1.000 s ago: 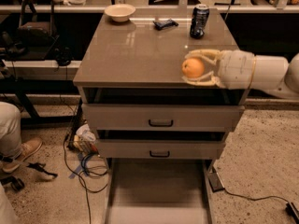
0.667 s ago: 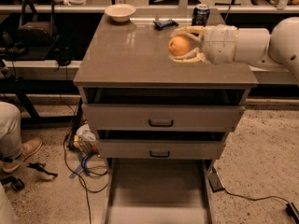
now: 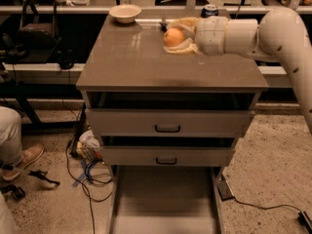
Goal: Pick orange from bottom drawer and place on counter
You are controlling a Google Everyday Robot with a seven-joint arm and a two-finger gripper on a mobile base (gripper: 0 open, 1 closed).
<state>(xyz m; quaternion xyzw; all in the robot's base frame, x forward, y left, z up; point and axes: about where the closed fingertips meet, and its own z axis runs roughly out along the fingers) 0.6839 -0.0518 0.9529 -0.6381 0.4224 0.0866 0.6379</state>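
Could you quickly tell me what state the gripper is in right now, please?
Gripper: fingers closed around the orange, holding it over the back part of the counter.

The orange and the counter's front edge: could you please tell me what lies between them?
In the camera view, only bare counter lies there; the pincer holds the orange at the counter's rear middle.

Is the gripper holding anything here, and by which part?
The gripper holds the orange by its opposite sides, one finger on each, over the counter.
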